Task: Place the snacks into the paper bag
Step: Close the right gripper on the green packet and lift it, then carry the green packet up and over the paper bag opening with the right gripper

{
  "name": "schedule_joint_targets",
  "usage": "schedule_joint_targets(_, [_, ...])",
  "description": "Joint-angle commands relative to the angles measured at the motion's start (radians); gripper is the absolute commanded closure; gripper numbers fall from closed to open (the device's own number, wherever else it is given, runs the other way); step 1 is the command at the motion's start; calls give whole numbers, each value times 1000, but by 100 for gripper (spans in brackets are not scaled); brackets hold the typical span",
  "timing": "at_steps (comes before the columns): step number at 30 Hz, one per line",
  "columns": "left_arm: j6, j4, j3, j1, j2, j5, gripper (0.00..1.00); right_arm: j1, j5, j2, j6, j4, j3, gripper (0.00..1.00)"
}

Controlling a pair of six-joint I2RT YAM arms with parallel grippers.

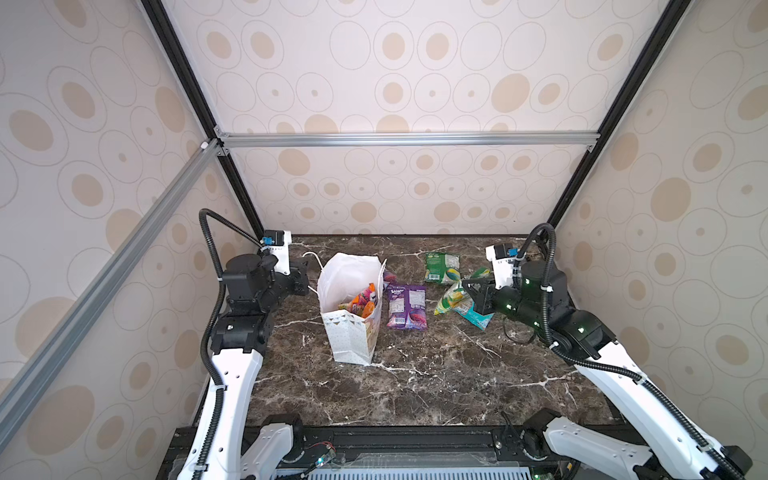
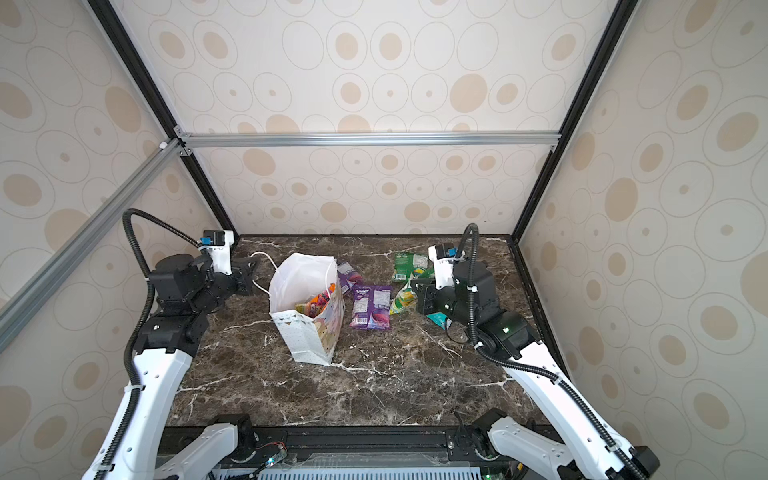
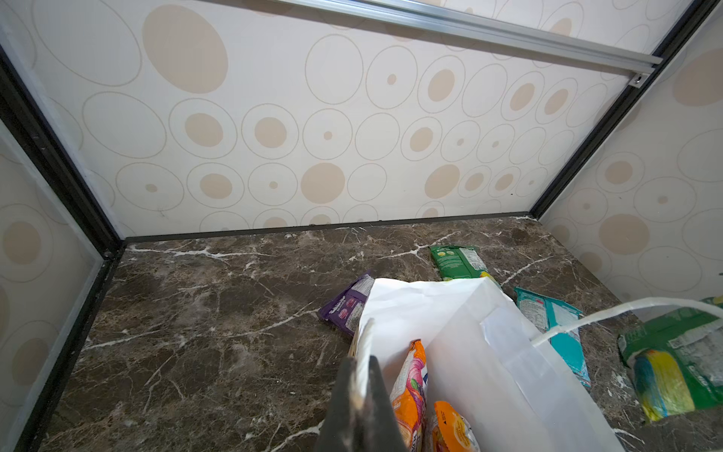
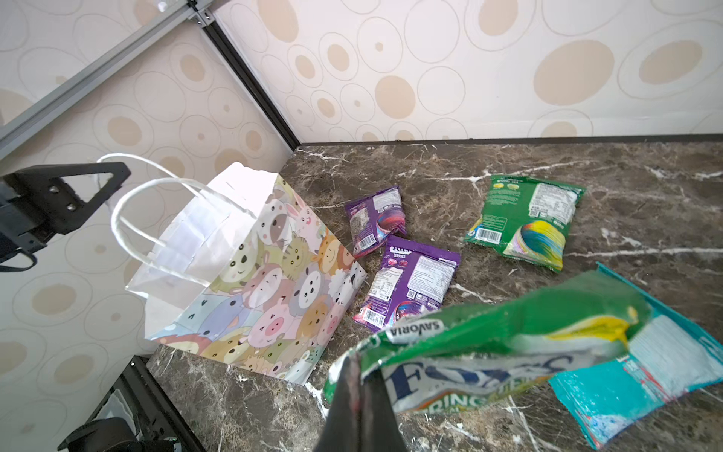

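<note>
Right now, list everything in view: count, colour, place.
bag: one, white, standing on the table, left of centre
orange packets: at least two, orange, inside the bag
purple packets: two, purple, flat on the table right of the bag, one partly behind it
green packet: one, green, flat near the back wall
held packet: one, green, in the right tool
teal packet: one, teal, on the table by the right tool
table: one, dark marble
left tool: one, black, shut on the bag's handle
right tool: one, black, shut on the held packet
</note>
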Motion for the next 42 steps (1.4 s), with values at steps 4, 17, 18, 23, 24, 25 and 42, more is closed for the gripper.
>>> schedule_joint_targets(4, [-18,22,5,8,-12,17,100,40,18,33,-67,15,110,100])
schedule_joint_targets(17, [-23,26,0,8,-12,52,100,101,23,174,-157,-51,342,100])
schedule_joint_targets(18, [-23,27,1,8,-12,52,100,106,23,182,-160,-54,354,100])
schedule_joint_targets(23, [-29,31,-3,8,-15,61,100,113,34,222,-183,-66,412,100])
schedule_joint_targets(24, [-29,33,-4,7,-15,66,100,113,33,229,-188,-67,423,100])
schedule_joint_targets(25, [-32,35,-4,7,-14,71,100,114,35,239,-193,-70,438,100])
schedule_joint_targets(42, [-34,35,0,9,-11,77,100,114,102,471,-257,-131,734,100])
